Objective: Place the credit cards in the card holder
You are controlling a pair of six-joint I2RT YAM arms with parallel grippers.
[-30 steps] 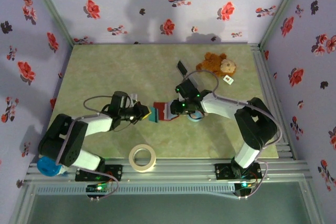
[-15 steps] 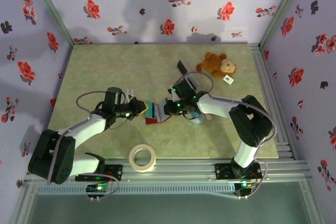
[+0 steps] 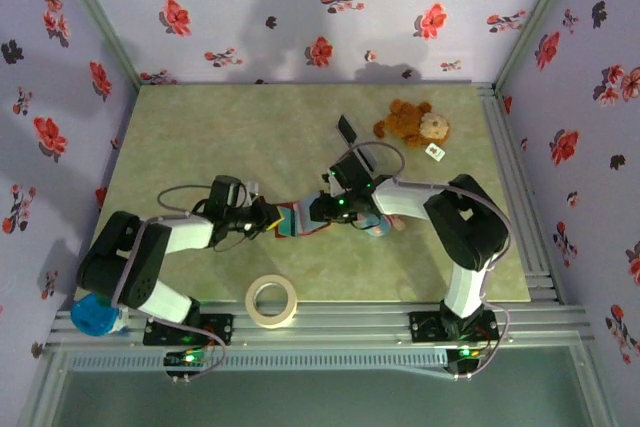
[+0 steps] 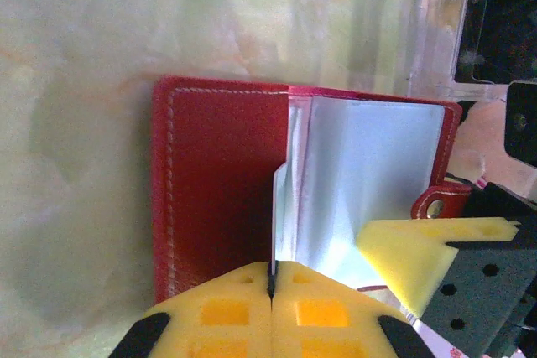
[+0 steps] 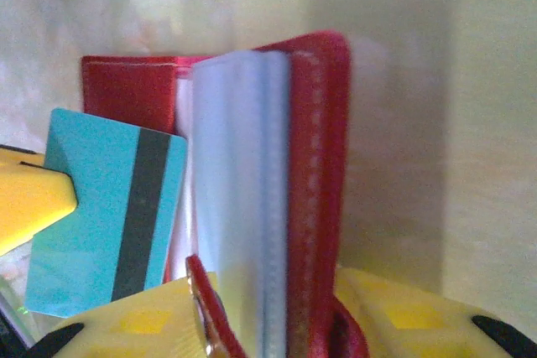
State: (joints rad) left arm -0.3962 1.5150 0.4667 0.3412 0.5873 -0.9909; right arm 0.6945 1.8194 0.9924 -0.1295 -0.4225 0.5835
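Folding back from the near-left corner of the table [image 3: 200, 137], the left arm [image 3: 150, 247] is drawing its elbow in, and the right arm [image 3: 455, 212] is bending closer to the middle. The card holder [image 4: 218, 190] is sitting near the table's centre as before, lying open with its clear sleeves fanned up. The right gripper [image 5: 273, 320] is straddling one red cover and the sleeves with jaws partly apart, apparently to keep the pockets open, though whether it is pinching I cannot tell. The left gripper [image 4: 271, 272] is clamping a teal credit card [image 5: 105, 224] tight and presenting it edge-first at a sleeve
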